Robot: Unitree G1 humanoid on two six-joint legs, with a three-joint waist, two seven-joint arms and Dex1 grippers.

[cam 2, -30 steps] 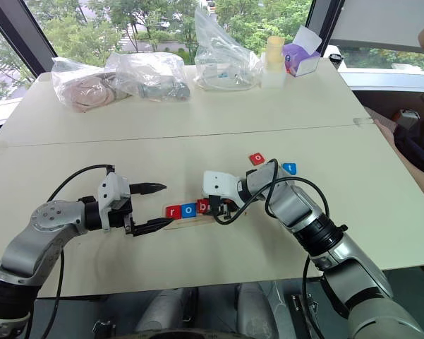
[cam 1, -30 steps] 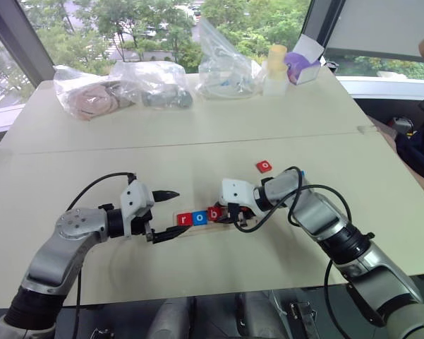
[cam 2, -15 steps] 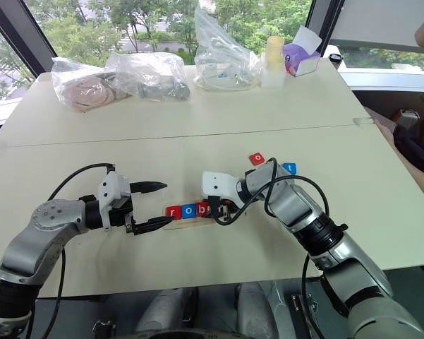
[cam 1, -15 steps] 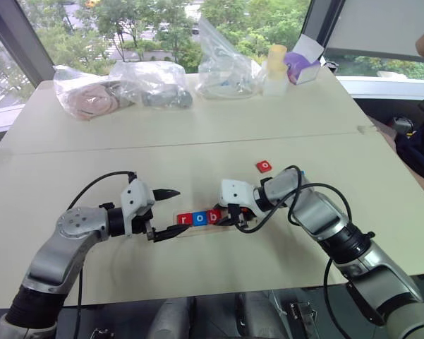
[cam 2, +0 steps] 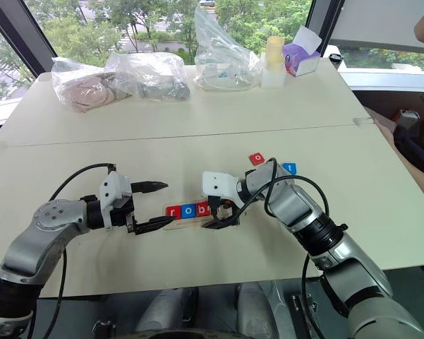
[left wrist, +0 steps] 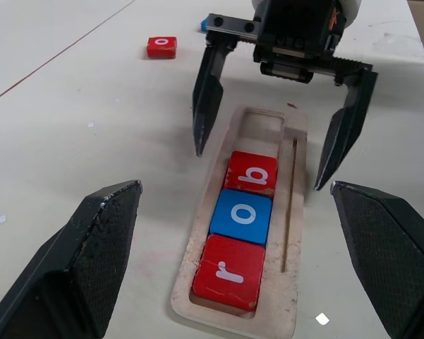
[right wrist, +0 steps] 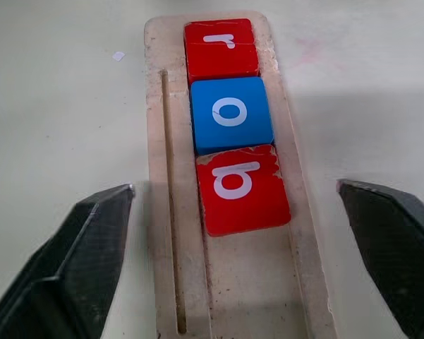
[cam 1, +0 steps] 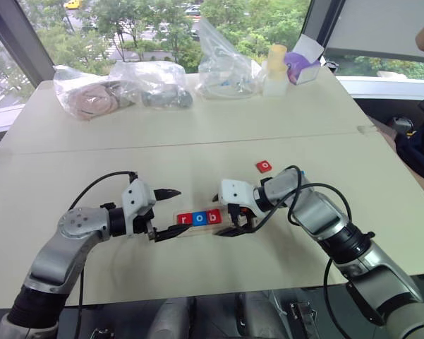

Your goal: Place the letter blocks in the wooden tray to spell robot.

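Left wrist view: r, o, b blocks in wooden tray, both grippers' fingers apart, right gripper, left gripper.

Back edge of the pale beige bench has three crinkly clear plastic bags. Next to them a cream-yellow plastic bottle and a purple tissue box.

Left gripper of two black fingers: jaws spread wide, arm reaching inward. Right gripper: jaws apart, pointing down and leftward, facing it.
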